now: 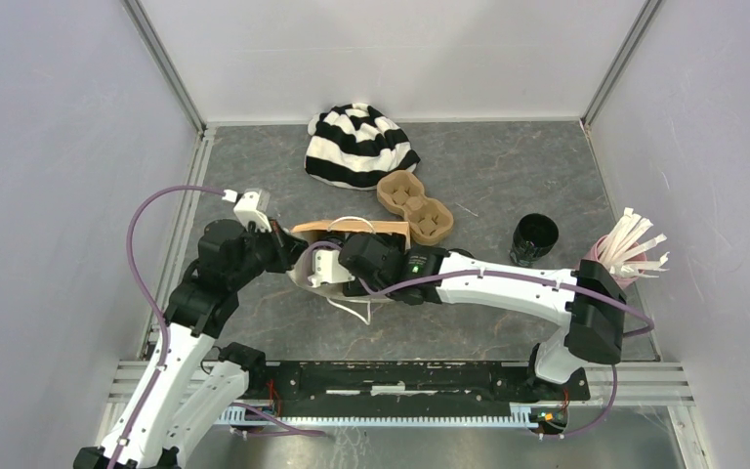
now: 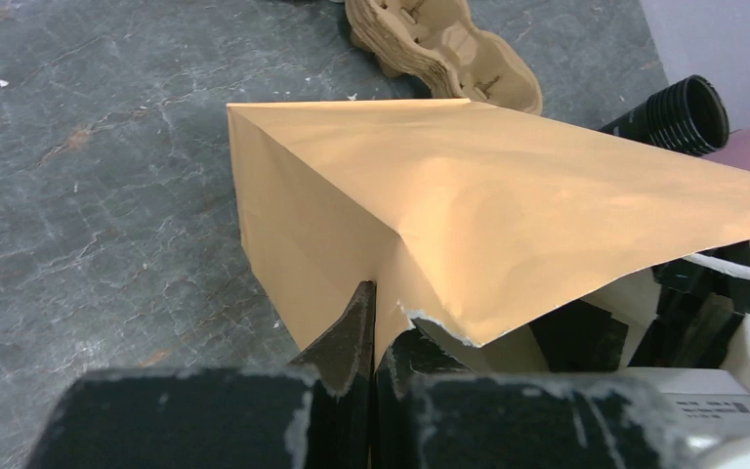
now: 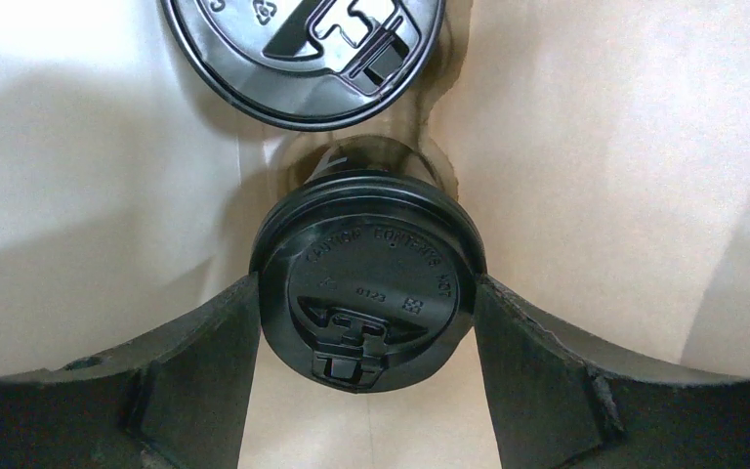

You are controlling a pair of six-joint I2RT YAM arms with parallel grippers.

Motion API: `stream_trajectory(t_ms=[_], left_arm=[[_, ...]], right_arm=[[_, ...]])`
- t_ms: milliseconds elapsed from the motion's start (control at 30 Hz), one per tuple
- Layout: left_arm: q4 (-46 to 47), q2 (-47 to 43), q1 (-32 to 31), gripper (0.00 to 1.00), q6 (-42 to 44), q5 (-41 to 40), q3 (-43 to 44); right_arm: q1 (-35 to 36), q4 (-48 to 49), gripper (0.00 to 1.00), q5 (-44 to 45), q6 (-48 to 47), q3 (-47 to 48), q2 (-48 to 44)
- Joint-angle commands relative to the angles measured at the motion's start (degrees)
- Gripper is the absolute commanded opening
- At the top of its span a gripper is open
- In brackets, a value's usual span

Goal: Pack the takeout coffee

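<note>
A brown paper bag (image 1: 324, 229) stands in the middle of the table; its side fills the left wrist view (image 2: 508, 205). My left gripper (image 1: 288, 250) is shut on the bag's torn top edge (image 2: 376, 303). My right gripper (image 3: 366, 293) reaches down inside the bag, its fingers pressed against both sides of a black coffee cup's lid (image 3: 366, 283). A second black lidded coffee cup (image 3: 303, 49) sits just beyond it inside the bag. In the top view both cups and the right fingertips are hidden by the bag and the arm.
A brown cardboard two-cup carrier (image 1: 412, 207) lies just behind the bag, with a black-and-white striped hat (image 1: 356, 145) farther back. An open black ribbed cup without a lid (image 1: 534, 237) stands to the right, next to a pink cup with white sticks (image 1: 630, 246).
</note>
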Motion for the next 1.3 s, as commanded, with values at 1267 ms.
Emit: stream_trajectory(t_ms=[1267], left_arm=[[-4.8, 1.5, 0.0, 0.02, -0.7, 2.1, 3.7]], right_arm=[[-6.6, 16.8, 0.49, -4.1, -1.8, -10.9, -5.0]])
